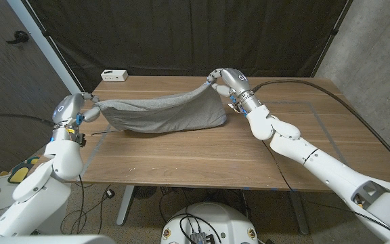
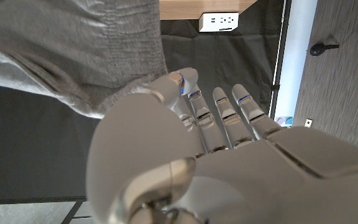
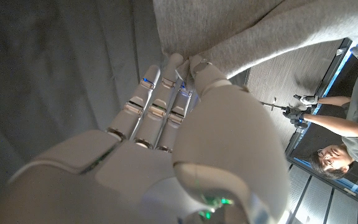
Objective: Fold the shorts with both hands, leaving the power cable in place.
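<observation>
Grey shorts hang stretched above the wooden table, sagging in the middle with the lower edge touching the tabletop. My left hand grips the left corner at the table's left edge; in the left wrist view the fingers pinch the grey cloth. My right hand holds the right corner lifted higher, near the table's back; in the right wrist view its fingers clamp the fabric. A black cable runs from my right wrist through the air over the right side of the table.
A white power strip sits at the back left corner of the table, also visible as the white power strip in the left wrist view. Blue tape marks lie on the right side. A person shows in the right wrist view.
</observation>
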Controlling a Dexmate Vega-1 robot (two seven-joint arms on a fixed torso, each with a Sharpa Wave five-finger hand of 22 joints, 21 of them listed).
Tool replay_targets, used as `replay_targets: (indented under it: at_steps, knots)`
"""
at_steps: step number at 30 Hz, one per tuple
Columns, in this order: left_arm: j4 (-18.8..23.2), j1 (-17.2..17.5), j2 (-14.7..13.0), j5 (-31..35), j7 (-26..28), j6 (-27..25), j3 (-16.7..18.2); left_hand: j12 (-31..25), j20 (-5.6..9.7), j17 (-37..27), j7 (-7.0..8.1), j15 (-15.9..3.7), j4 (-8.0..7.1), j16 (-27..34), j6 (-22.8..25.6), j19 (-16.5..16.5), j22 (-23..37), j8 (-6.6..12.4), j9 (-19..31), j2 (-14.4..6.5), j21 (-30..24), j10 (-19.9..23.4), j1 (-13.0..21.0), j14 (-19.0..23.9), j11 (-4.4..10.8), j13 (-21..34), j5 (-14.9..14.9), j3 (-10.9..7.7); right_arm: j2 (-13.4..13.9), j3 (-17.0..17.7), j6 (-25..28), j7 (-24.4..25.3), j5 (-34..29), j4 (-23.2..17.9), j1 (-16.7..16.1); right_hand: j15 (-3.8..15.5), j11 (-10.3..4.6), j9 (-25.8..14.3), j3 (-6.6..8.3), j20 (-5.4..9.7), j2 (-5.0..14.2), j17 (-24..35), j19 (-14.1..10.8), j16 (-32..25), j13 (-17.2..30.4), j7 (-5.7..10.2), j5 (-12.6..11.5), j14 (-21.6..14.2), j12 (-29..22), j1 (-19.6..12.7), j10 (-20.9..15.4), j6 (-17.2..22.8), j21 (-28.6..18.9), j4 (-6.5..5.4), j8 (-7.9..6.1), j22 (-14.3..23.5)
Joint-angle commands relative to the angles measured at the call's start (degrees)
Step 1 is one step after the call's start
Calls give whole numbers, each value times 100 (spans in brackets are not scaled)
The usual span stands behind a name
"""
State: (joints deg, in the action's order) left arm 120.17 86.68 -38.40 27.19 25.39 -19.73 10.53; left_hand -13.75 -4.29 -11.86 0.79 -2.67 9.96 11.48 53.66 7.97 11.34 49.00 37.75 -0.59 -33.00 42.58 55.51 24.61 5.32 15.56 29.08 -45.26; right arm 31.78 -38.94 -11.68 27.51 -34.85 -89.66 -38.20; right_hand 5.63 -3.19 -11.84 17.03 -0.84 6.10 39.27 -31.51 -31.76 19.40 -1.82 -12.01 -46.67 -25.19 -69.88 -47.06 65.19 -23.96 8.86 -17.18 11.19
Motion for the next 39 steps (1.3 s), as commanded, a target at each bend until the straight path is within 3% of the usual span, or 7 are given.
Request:
replay_targets:
  at_steps: [1,6,17,32,39]
  knots:
    - [-149,-531,-277,71,363,-661,-566,9,9,-15,-1241,-488,-16,43,1170,-26,26,80,660,62,-40,24,-46,39,-12,33,115,-106,-466,-393,-243,-71,238,1172,873,666,17,-10,53,-12,2,-1,-4,19,0,32,28,-33,10,55,-13,17,-36,1,-26,1]
    - [-249,-836,-427,350,601,-1112,-944,11,22,-13,-1245,-498,-31,51,1112,-12,31,45,642,80,-62,22,-93,67,2,36,192,-165,-604,-497,-308,-33,340,1575,1145,678,23,-16,74,-12,-2,6,-8,22,4,28,31,-40,17,58,-17,9,-38,8,-27,0]
    - [-522,-1476,-1029,1370,773,-2394,-2069,-23,92,-2,-1235,-548,-48,54,1143,40,42,-28,519,135,-127,117,-220,114,41,41,372,-312,-803,-689,-370,127,491,2281,1590,686,34,-10,113,-9,-15,33,-15,17,11,22,37,-57,28,62,-36,22,-44,21,-27,-1]
    - [-1289,-2645,-1223,2627,546,-4244,-3787,-50,142,18,-1230,-619,-68,69,1148,146,79,-165,337,193,-259,204,-397,243,81,46,541,-486,-1035,-954,-362,255,685,3051,2036,691,26,0,155,-5,-28,81,-19,4,21,21,44,-60,46,70,-48,26,-50,32,-20,0]
    - [-1586,-3004,-1176,2692,552,-4497,-4155,-48,160,24,-1136,-648,-94,61,1164,164,110,-273,170,209,-330,208,-507,277,94,47,584,-546,-1212,-1142,-396,331,696,3505,2307,690,22,7,188,-10,-29,118,-19,-2,31,20,45,-49,57,73,-53,19,-53,36,-10,0]
